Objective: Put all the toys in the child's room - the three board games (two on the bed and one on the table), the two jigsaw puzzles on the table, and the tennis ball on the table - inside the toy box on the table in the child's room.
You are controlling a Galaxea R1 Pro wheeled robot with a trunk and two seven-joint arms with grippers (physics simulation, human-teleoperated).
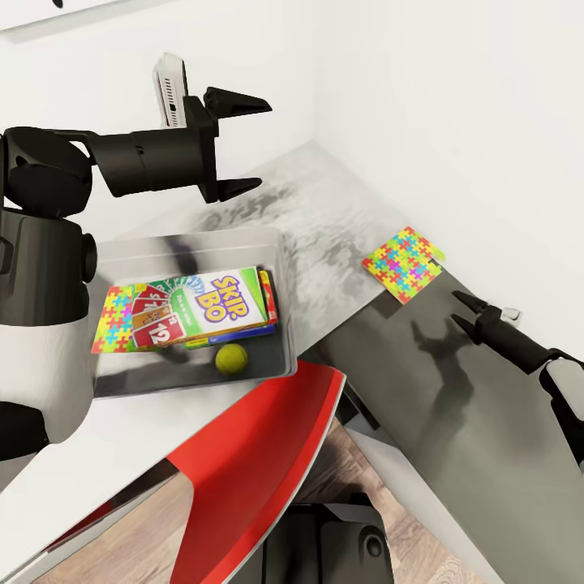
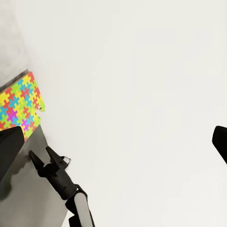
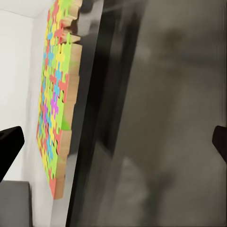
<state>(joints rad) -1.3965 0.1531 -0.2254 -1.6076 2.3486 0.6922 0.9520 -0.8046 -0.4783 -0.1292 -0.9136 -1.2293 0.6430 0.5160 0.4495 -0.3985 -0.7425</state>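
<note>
The toy box (image 1: 280, 243) sat on the pale mottled worktop (image 1: 324, 211) at about nine o'clock in the head view, already holding most of the toys: the Skip-Bo board game (image 1: 223, 304) on top of a stack of other flat boxes, a jigsaw puzzle (image 1: 112, 320) leaning at the stack's nine o'clock side, and the tennis ball (image 1: 232, 358) loose at the stack's six o'clock. One jigsaw puzzle (image 1: 403, 264) was left outside, lying flat at three o'clock of the box, well apart from it, at the wall where the pale surface met the lower dark grey desk (image 1: 454, 422); by my reading it was the last toy to fetch.

The left claw (image 1: 235, 144) hung above the worktop at twelve o'clock of the box, its jaws wide and empty, probably parked out of the way. The right claw (image 1: 469, 313) was low over the dark desk, just at four o'clock of the stray puzzle, aimed towards it. Its fingers stood apart with nothing between them, and the right wrist view looked along the puzzle's edge, which suggested an approach for an edge grip on a thin flat piece.

White walls closed the corner; a red chair (image 1: 268, 454) stood at six o'clock over a wood-plank floor (image 1: 357, 478)
</note>
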